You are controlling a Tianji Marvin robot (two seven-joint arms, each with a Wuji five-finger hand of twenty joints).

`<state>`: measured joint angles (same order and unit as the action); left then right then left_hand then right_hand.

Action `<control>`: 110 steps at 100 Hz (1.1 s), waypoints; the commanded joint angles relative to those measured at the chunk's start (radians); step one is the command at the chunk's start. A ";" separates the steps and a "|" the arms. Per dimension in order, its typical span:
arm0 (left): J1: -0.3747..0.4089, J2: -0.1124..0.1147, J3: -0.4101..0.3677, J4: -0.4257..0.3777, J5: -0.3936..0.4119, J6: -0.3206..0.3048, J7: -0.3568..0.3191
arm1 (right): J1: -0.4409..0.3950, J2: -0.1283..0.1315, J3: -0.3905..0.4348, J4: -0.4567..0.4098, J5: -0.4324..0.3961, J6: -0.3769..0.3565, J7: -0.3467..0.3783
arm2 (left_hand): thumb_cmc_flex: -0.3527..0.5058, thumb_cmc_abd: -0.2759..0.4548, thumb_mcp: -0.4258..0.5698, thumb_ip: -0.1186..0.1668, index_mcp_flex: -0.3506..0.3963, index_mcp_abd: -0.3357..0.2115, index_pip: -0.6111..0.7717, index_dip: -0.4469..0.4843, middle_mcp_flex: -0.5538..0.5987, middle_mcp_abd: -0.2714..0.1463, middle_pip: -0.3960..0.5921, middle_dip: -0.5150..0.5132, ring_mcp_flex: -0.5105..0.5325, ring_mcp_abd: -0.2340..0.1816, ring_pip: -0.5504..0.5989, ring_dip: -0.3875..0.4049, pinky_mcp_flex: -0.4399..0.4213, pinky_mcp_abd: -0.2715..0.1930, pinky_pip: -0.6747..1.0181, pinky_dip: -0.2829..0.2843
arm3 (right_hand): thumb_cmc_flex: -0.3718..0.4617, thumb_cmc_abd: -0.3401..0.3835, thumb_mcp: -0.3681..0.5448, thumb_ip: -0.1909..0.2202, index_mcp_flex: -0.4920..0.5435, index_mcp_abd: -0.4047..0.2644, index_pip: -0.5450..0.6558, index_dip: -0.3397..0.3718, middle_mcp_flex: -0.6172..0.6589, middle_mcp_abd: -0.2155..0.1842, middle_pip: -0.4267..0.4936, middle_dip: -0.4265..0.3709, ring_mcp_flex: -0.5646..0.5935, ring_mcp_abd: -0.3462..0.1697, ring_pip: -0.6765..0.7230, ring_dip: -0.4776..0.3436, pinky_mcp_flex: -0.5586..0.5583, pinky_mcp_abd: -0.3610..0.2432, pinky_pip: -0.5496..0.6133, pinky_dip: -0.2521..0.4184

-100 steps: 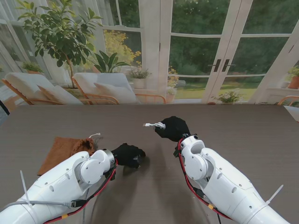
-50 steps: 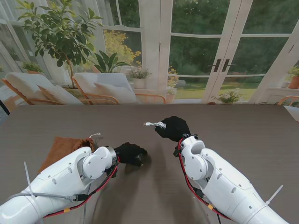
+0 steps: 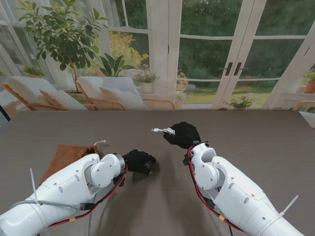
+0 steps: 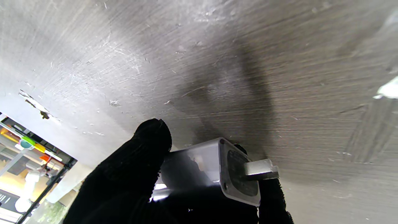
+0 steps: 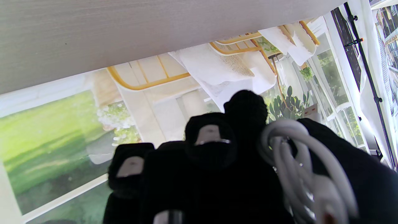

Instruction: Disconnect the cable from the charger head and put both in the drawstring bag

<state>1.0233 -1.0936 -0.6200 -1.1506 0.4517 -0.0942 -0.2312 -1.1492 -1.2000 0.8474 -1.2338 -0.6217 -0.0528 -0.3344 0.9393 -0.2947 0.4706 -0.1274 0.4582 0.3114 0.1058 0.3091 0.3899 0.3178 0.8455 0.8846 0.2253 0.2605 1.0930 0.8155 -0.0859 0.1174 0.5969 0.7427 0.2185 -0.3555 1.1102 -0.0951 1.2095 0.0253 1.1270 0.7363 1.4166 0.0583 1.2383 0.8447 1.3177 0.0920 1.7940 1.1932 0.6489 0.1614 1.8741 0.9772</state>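
Stand view showed the left hand (image 3: 138, 161) low over the table (image 3: 256, 132), fingers wrapped around the charger head (image 4: 214, 169); the left wrist view showed the white block pinched in the black glove, its metal prongs (image 4: 260, 169) sticking out. The right hand (image 3: 183, 134), farther from me, was closed around the coiled white cable (image 5: 306, 165), one end (image 3: 161, 131) poking out to the left. The brown drawstring bag (image 3: 66, 158) lay flat on the table left of the left arm.
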 commanded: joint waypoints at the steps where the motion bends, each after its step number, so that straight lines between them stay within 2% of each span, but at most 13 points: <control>1: 0.052 0.003 0.030 0.052 0.010 0.021 -0.056 | -0.006 -0.003 0.001 -0.011 -0.005 0.002 0.013 | 0.024 0.076 0.028 0.050 -0.017 0.007 -0.015 -0.011 -0.008 -0.003 -0.742 -0.391 -0.058 0.002 -0.815 -0.257 0.000 0.037 -0.098 -0.028 | 0.039 0.042 0.004 0.017 0.027 0.072 0.065 0.006 0.036 0.102 0.113 0.011 -0.009 -0.084 0.052 0.000 0.568 -0.125 0.220 0.003; 22: 0.044 0.006 0.044 0.048 0.002 0.025 -0.075 | -0.009 -0.002 0.002 -0.015 -0.006 0.003 0.013 | 0.019 0.081 0.016 0.050 -0.019 0.001 -0.024 -0.030 -0.061 -0.033 -0.794 -0.520 -0.088 -0.037 -0.973 -0.388 0.007 0.010 -0.354 -0.104 | 0.040 0.043 0.001 0.017 0.025 0.071 0.066 0.004 0.036 0.097 0.112 0.011 -0.009 -0.083 0.052 -0.001 0.568 -0.125 0.220 0.003; 43: 0.030 0.004 0.071 0.054 -0.016 0.046 -0.093 | -0.009 -0.004 0.000 -0.015 -0.004 0.006 0.010 | 0.020 0.101 -0.013 0.049 -0.057 -0.007 -0.037 -0.037 -0.121 -0.033 -0.804 -0.543 -0.133 -0.059 -1.015 -0.405 -0.005 -0.001 -0.417 -0.111 | 0.040 0.044 -0.001 0.016 0.020 0.070 0.066 0.003 0.036 0.095 0.112 0.011 -0.009 -0.082 0.052 -0.001 0.568 -0.125 0.220 0.003; 49: 0.027 0.004 0.076 0.050 -0.028 0.060 -0.106 | -0.010 -0.004 0.000 -0.015 -0.004 0.006 0.010 | 0.035 0.115 -0.052 0.052 -0.078 -0.008 -0.041 -0.037 -0.143 -0.035 -0.803 -0.542 -0.148 -0.066 -1.030 -0.400 0.002 -0.007 -0.446 -0.127 | 0.041 0.044 -0.001 0.016 0.020 0.070 0.067 0.003 0.036 0.094 0.112 0.011 -0.009 -0.081 0.052 -0.001 0.568 -0.125 0.220 0.003; 61: 0.015 0.006 0.089 0.043 -0.048 0.082 -0.137 | -0.011 -0.004 0.001 -0.017 -0.004 0.007 0.008 | 0.062 0.144 -0.139 0.062 -0.123 0.002 -0.064 -0.045 -0.189 -0.046 -0.813 -0.556 -0.193 -0.086 -1.046 -0.414 0.025 -0.030 -0.515 -0.238 | 0.042 0.044 -0.002 0.016 0.018 0.071 0.067 0.003 0.036 0.094 0.112 0.012 -0.009 -0.078 0.052 -0.001 0.568 -0.125 0.220 0.003; 66: 0.015 0.006 0.090 0.043 -0.052 0.083 -0.139 | -0.011 -0.004 0.001 -0.017 -0.005 0.008 0.006 | 0.062 0.143 -0.148 0.063 -0.133 0.004 -0.070 -0.049 -0.202 -0.051 -0.819 -0.562 -0.203 -0.094 -1.052 -0.420 0.025 -0.036 -0.521 -0.253 | 0.043 0.044 -0.002 0.016 0.018 0.071 0.067 0.003 0.036 0.094 0.112 0.012 -0.009 -0.079 0.052 -0.001 0.568 -0.125 0.220 0.003; 72: 0.015 0.006 0.089 0.041 -0.055 0.086 -0.143 | -0.012 -0.004 0.002 -0.018 -0.004 0.010 0.007 | 0.063 0.148 -0.161 0.065 -0.149 0.003 -0.081 -0.061 -0.215 -0.063 -0.826 -0.586 -0.199 -0.111 -1.071 -0.467 0.033 -0.047 -0.543 -0.311 | 0.043 0.044 -0.002 0.016 0.018 0.071 0.067 0.002 0.036 0.094 0.112 0.012 -0.009 -0.078 0.052 -0.001 0.568 -0.124 0.220 0.003; 89: 0.015 0.006 0.088 0.040 -0.059 0.087 -0.145 | -0.012 -0.004 0.002 -0.018 -0.004 0.012 0.008 | 0.039 0.145 -0.173 0.067 -0.186 0.004 -0.112 -0.126 -0.256 -0.096 -0.846 -0.661 -0.199 -0.157 -1.098 -0.623 0.053 -0.079 -0.603 -0.523 | 0.044 0.044 -0.003 0.016 0.017 0.072 0.067 0.002 0.036 0.092 0.112 0.012 -0.010 -0.078 0.052 -0.001 0.568 -0.122 0.220 0.002; 94: 0.014 0.008 0.090 0.039 -0.061 0.089 -0.151 | -0.012 -0.004 0.002 -0.018 -0.005 0.013 0.007 | 0.030 0.147 -0.177 0.066 -0.196 0.003 -0.116 -0.136 -0.270 -0.104 -0.852 -0.670 -0.203 -0.166 -1.102 -0.636 0.051 -0.084 -0.605 -0.539 | 0.044 0.043 -0.004 0.016 0.017 0.072 0.067 0.002 0.036 0.092 0.112 0.012 -0.010 -0.077 0.052 -0.001 0.568 -0.122 0.220 0.002; 96: 0.013 0.008 0.090 0.038 -0.063 0.090 -0.153 | -0.012 -0.005 0.002 -0.018 -0.005 0.013 0.006 | 0.025 0.146 -0.177 0.067 -0.200 0.000 -0.115 -0.154 -0.279 -0.107 -0.851 -0.685 -0.204 -0.168 -1.102 -0.664 0.052 -0.084 -0.606 -0.571 | 0.044 0.044 -0.004 0.016 0.017 0.072 0.067 0.002 0.036 0.092 0.112 0.012 -0.010 -0.077 0.052 -0.001 0.568 -0.122 0.220 0.002; 100: 0.012 0.008 0.092 0.036 -0.065 0.094 -0.157 | -0.012 -0.005 0.001 -0.018 -0.005 0.014 0.004 | 0.019 0.145 -0.179 0.067 -0.205 0.001 -0.116 -0.162 -0.290 -0.107 -0.854 -0.691 -0.206 -0.168 -1.106 -0.676 0.050 -0.081 -0.608 -0.584 | 0.044 0.044 -0.003 0.016 0.016 0.072 0.067 0.002 0.036 0.091 0.112 0.012 -0.010 -0.076 0.052 -0.001 0.568 -0.122 0.220 0.002; 104: 0.010 0.010 0.096 0.031 -0.067 0.102 -0.165 | -0.012 -0.006 0.001 -0.018 -0.004 0.015 0.003 | 0.010 0.151 -0.192 0.067 -0.216 -0.003 -0.116 -0.177 -0.298 -0.102 -0.855 -0.702 -0.209 -0.159 -1.110 -0.709 0.051 -0.074 -0.610 -0.615 | 0.044 0.044 -0.004 0.016 0.015 0.072 0.067 0.001 0.036 0.091 0.112 0.012 -0.010 -0.076 0.052 -0.001 0.568 -0.121 0.220 0.002; 110: 0.007 0.012 0.101 0.027 -0.067 0.110 -0.172 | -0.011 -0.006 0.000 -0.018 -0.004 0.016 0.002 | -0.004 0.153 -0.203 0.066 -0.225 -0.007 -0.117 -0.181 -0.300 -0.096 -0.858 -0.708 -0.215 -0.144 -1.119 -0.724 0.048 -0.062 -0.612 -0.625 | 0.045 0.046 -0.004 0.016 0.014 0.072 0.067 0.001 0.036 0.091 0.112 0.012 -0.010 -0.076 0.052 -0.001 0.568 -0.120 0.220 0.002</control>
<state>0.9776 -1.0846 -0.5617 -1.1694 0.3828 -0.0057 -0.3368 -1.1569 -1.2008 0.8499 -1.2440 -0.6234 -0.0386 -0.3429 0.9487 -0.2052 0.2953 -0.0865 0.2604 0.3004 0.0013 0.1406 0.0888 0.1990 1.0870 0.8846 -0.0031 0.0748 1.2937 0.7871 -0.0448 0.0688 0.0121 0.1427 0.2188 -0.3547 1.1092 -0.0951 1.2004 0.0252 1.1279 0.7363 1.4166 0.0571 1.2383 0.8447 1.3177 0.0913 1.7940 1.1922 0.6489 0.1614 1.8741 0.9772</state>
